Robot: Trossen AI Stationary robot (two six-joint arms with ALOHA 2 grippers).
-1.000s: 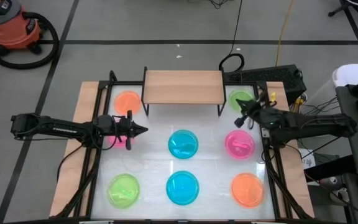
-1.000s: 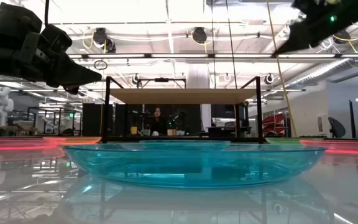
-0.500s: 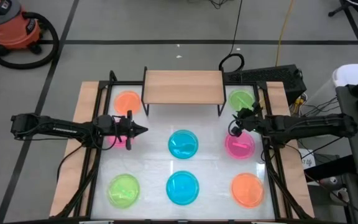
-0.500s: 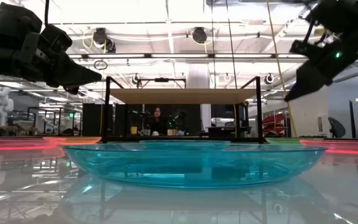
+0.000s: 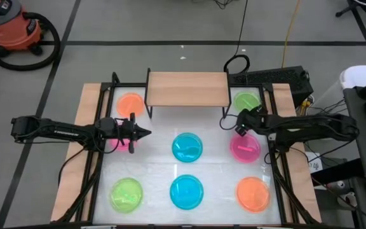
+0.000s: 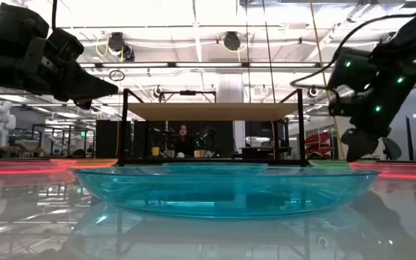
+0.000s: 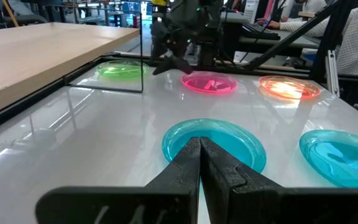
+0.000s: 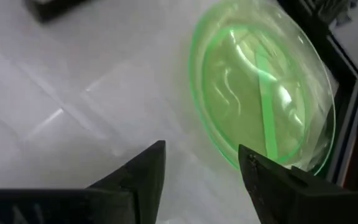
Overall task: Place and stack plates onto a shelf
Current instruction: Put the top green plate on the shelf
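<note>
Behind the white counter [image 5: 215, 168] is a big room with ceiling lights, and a person sits far back under the shelf in the low view. On the counter, the wooden shelf [image 5: 187, 88] stands at the far edge with nothing on it yet. Plates lie all around it: an orange plate [image 5: 131, 104] to its left, a green plate [image 5: 246, 102] to its right, two blue plates [image 5: 187, 147] in the middle, a pink plate [image 5: 245, 147] on the right, and a green one and an orange one in the near row. The right gripper [image 5: 246, 116] hangs low by the shelf's right leg, with its jaws open. In its own wrist view, the green plate [image 8: 263, 106] lies just ahead of the open jaws, a bit to one side, with its near rim close to one finger [image 8: 253, 165]. So the right arm is the nearer one to that plate, and I think it needs to reach a bit farther forward to get the rim between its jaws. The left gripper [image 5: 146, 133] waits over the left side, jaws shut tight with nothing in them, pointing at the middle blue plate [image 7: 213, 144].
</note>
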